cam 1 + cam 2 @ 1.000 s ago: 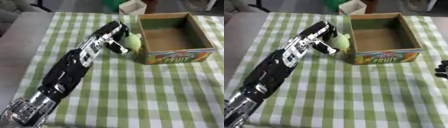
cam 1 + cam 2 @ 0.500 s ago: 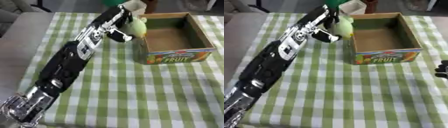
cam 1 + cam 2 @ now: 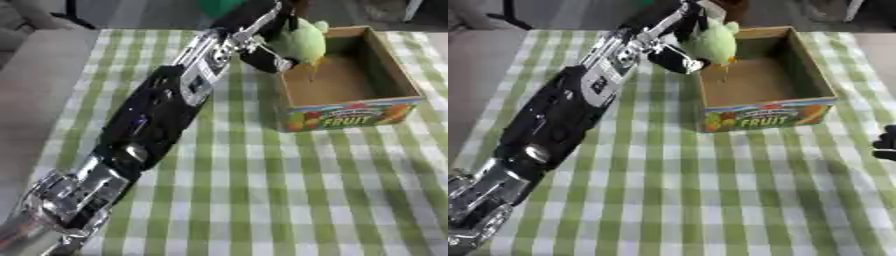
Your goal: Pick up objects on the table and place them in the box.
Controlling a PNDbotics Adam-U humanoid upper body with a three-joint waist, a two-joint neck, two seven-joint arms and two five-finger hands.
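Green plush toy (image 3: 302, 39) is riding higher than a second ago, now hanging over the near-left rim of the fruit box (image 3: 350, 112) instead of beside its wall. Left hand (image 3: 267, 47) is curling round it. Right hand (image 3: 885, 144) is idling at the right edge; fingers unclear.

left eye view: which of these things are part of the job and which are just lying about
Part of the job:
- pale green soft toy, held over the box's near-left corner
- left hand, curled round the toy
- open cardboard fruit box

Just there:
- green and white checked tablecloth
- right hand, idle at the right edge of the right eye view
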